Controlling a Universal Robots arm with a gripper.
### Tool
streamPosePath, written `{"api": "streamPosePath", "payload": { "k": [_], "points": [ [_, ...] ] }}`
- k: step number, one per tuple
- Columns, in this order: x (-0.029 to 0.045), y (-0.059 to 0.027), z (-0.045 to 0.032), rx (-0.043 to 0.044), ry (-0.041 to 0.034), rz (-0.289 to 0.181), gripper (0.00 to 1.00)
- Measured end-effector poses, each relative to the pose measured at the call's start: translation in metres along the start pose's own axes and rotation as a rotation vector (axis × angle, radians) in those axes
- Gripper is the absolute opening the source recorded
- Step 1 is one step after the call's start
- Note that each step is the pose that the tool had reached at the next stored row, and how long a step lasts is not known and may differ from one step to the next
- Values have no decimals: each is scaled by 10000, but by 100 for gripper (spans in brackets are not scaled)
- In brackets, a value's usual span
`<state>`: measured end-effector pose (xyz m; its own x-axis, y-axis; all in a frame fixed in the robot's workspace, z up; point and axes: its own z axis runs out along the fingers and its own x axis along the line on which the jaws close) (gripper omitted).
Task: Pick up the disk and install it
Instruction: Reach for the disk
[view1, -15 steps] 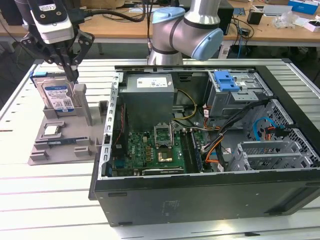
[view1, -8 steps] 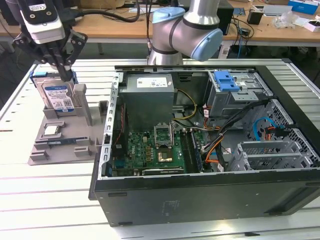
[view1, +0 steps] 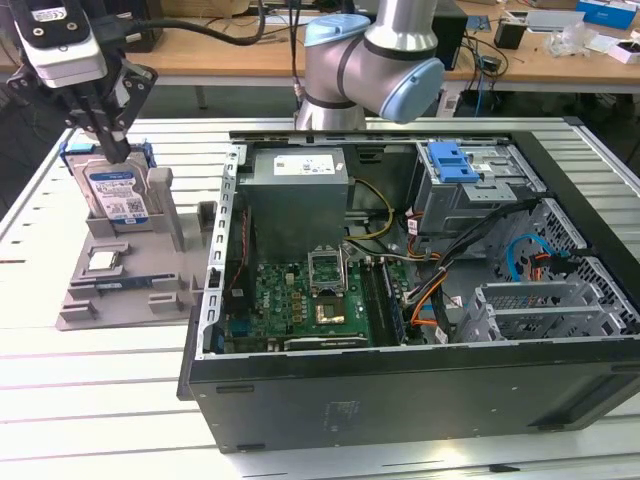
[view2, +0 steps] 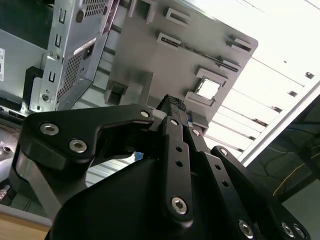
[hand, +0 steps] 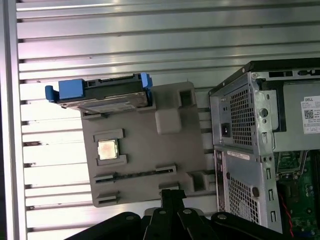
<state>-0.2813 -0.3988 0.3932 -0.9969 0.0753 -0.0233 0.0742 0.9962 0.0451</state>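
Note:
The disk (view1: 115, 192), a silver drive with a white-and-blue label in a blue bracket, stands on edge in a slot at the back of the grey holder (view1: 130, 295). In the first wrist view the disk (hand: 102, 93) lies along the holder's (hand: 145, 150) far edge. My gripper (view1: 118, 152) hangs just above the disk's top edge, fingers pointing down and pressed together with nothing between them. Both wrist views show the shut gripper (hand: 172, 196) (view2: 175, 103) apart from the disk.
A small square chip (view1: 103, 262) (hand: 106, 149) (view2: 207, 88) and a thin memory stick (view1: 120, 283) (hand: 135, 175) also sit in the holder. To the exterior view's right lies the open computer case (view1: 400, 260) (hand: 250, 140), with a blue-handled drive bay (view1: 450, 160). Everything rests on a slatted metal table (view1: 80, 370).

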Motion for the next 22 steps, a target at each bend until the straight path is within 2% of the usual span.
{"api": "streamPosePath", "payload": {
  "k": [3, 6, 11, 22],
  "points": [
    [44, -3, -1, 0, 0, -1, 10],
    [147, -11, -5, 1, 1, -1, 10],
    [272, -20, -7, 1, 0, -1, 10],
    [452, -34, -13, 1, 1, 0, 10]
  ]
}}
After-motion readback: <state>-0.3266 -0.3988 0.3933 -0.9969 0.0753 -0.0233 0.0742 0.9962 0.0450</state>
